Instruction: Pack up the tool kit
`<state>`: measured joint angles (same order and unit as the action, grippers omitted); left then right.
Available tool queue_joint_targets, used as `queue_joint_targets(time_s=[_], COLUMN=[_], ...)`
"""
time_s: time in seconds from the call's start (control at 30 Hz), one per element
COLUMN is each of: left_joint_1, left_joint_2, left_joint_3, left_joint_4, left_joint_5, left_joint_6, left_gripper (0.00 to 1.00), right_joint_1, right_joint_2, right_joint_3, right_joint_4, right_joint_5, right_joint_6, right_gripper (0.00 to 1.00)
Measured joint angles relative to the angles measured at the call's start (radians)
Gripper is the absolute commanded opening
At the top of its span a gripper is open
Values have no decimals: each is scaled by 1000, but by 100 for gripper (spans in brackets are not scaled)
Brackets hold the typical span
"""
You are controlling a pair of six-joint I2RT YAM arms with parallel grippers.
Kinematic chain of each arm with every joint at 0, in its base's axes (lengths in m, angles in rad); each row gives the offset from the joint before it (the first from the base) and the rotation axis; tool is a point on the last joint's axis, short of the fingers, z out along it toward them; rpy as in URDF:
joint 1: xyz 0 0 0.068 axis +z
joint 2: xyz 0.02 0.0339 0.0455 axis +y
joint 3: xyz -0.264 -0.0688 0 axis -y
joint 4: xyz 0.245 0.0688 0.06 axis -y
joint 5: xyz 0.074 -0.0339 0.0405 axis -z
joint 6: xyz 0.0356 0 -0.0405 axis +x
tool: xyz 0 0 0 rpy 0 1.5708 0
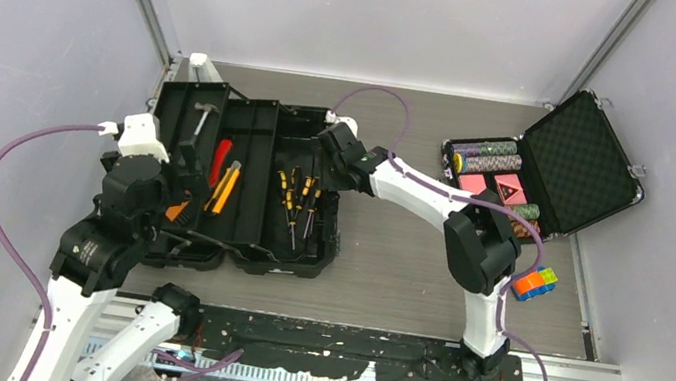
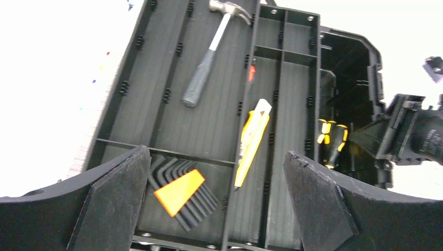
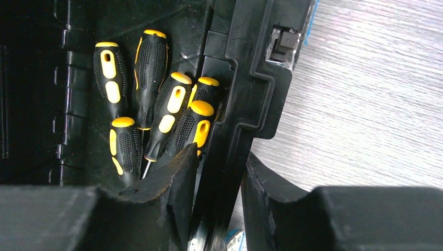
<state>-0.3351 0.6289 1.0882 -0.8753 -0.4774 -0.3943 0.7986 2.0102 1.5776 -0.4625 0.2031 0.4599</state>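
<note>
The black toolbox (image 1: 248, 260) lies open at centre left. Its left section holds a hammer (image 1: 199, 124), red pliers (image 1: 219, 161) and a yellow knife (image 1: 226, 186). The deep section holds several yellow-black screwdrivers (image 1: 297, 200). My left gripper (image 1: 174, 188) hovers open and empty over the left section. In its wrist view the gripper (image 2: 217, 193) is above an orange hex-key set (image 2: 180, 191), with the hammer (image 2: 209, 57) beyond. My right gripper (image 1: 331, 154) straddles the toolbox's right wall (image 3: 245, 94). Its fingers (image 3: 180, 178) pinch that wall beside the screwdrivers (image 3: 156, 104).
An open foam-lined black case (image 1: 560, 163) with poker chips stands at the back right. A coloured cube (image 1: 536, 281) lies beside the right arm. Grey enclosure walls close in on the left, back and right.
</note>
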Motion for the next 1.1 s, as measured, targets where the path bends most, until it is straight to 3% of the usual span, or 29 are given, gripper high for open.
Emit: queue_joint_targets(time_s=[0.2, 0.67, 0.8, 1.1], left_joint_1=[37, 145, 199, 485], left_joint_2=[0, 56, 132, 407], left_joint_3=[2, -52, -106, -237], left_joint_4=[-12, 56, 108, 357], left_joint_5=[-13, 101, 201, 679], left_joint_6=[28, 16, -8, -172], left_gripper=[99, 100, 100, 91], right_joint_1=[-61, -375, -402, -408], right_joint_2=[-105, -385, -413, -425], right_joint_3=[-146, -438, -468, -487], right_joint_4=[41, -29, -16, 9], right_joint_5=[-7, 19, 6, -17], right_joint_6=[-34, -265, -291, -304], right_gripper=[17, 16, 16, 16])
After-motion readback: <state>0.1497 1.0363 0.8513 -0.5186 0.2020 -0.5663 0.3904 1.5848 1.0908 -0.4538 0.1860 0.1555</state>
